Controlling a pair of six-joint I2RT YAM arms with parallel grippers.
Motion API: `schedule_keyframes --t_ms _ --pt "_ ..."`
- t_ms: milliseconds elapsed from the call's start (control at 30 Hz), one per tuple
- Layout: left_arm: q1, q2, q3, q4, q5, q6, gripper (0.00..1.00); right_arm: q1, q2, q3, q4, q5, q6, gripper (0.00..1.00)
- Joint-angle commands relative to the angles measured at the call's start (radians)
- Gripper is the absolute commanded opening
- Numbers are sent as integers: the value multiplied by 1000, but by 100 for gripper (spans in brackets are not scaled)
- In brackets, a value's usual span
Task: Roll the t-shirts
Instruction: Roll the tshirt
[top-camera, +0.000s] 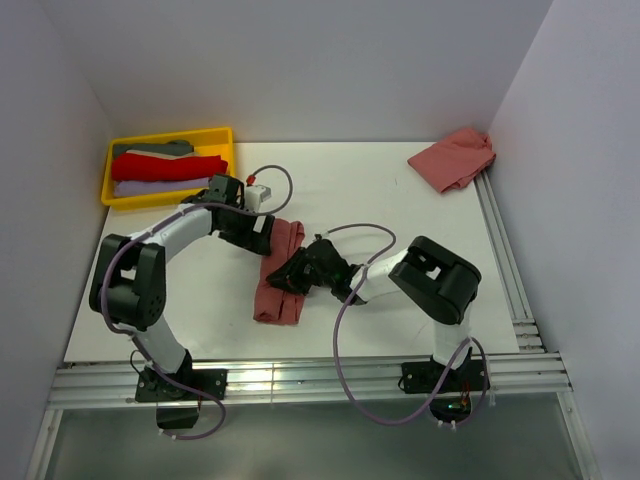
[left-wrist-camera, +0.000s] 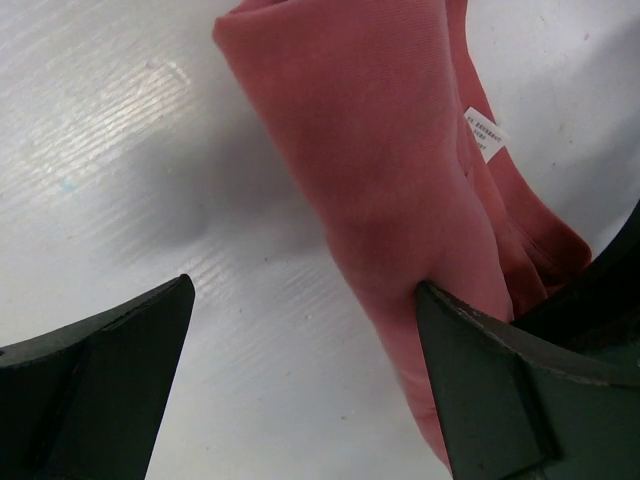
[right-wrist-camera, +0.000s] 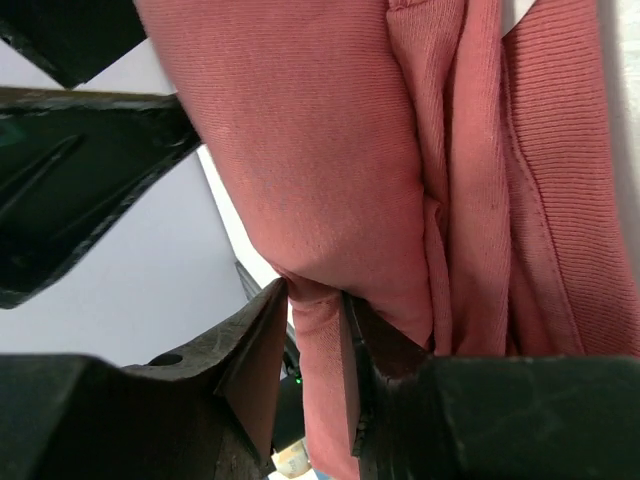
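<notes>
**Folded salmon shirt held by the right arm at mid-table**

The salmon t-shirt (top-camera: 278, 295) lies folded into a long narrow strip in the middle of the table (top-camera: 450, 220). Its long axis runs from the far side toward the near edge, and the far end leans slightly right. In the left wrist view a white label (left-wrist-camera: 487, 133) shows on the cloth.

The right gripper (top-camera: 285, 278) meets the strip from the right, about halfway along. In its own camera its fingers are pressed together on a fold of the cloth (right-wrist-camera: 315, 300), and the rest of the shirt bulges above them.

The left gripper (top-camera: 262, 232) sits at the strip's far left edge. Its jaws are spread wide (left-wrist-camera: 305, 290). One finger touches the shirt's side and the other rests over bare table.

A second salmon t-shirt (top-camera: 452, 158) lies crumpled at the far right corner, well apart. The yellow tray (top-camera: 226, 150) at the far left holds a grey shirt (top-camera: 165, 148), a red shirt (top-camera: 165, 167) and a lavender shirt (top-camera: 160, 186).
</notes>
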Motion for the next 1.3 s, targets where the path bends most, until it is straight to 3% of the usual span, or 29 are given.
schedule_keyframes --t_ms 0,200,300,500,700,1267 --pt "-30 20 -2 48 -27 5 99 -5 22 -39 -174 56 -25 36" --pt "-73 78 18 58 -111 -5 99 6 -44 20 -399 168 -91 43" --pt "-85 103 21 60 -135 -12 99 39 -80 129 -621 325 -136 47" --pt "-97 109 19 63 -153 -13 99 142 -29 490 -1096 577 -185 51" --pt "-100 106 24 58 -155 -15 99 211 126 802 -1400 732 -197 56" --pt "-102 115 32 52 -145 -16 99 300 359 1218 -1686 881 -197 57"
